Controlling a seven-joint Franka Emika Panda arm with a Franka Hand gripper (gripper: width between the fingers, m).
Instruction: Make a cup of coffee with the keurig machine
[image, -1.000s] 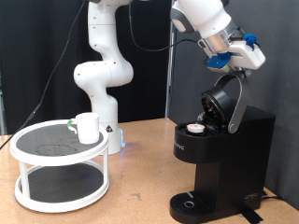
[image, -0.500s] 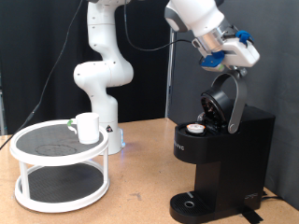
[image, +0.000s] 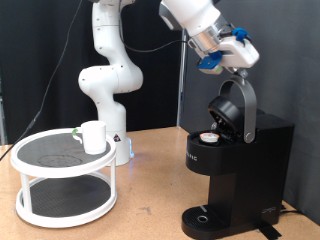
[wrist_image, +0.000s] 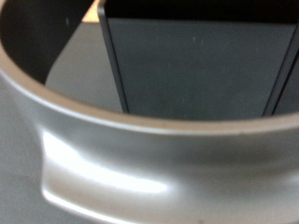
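Above the keurig machine (image: 235, 170), the gripper (image: 233, 58) sits at the top of the raised lid handle (image: 246, 105); whether its fingers are open or closed cannot be told. A pod (image: 208, 138) lies in the open chamber. The cup (image: 93, 136) stands on the white rack (image: 64, 175), well apart.

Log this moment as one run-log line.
gripper: at raised lid handle | keurig machine: lid open, pod seated | cup: on white round rack, untouched
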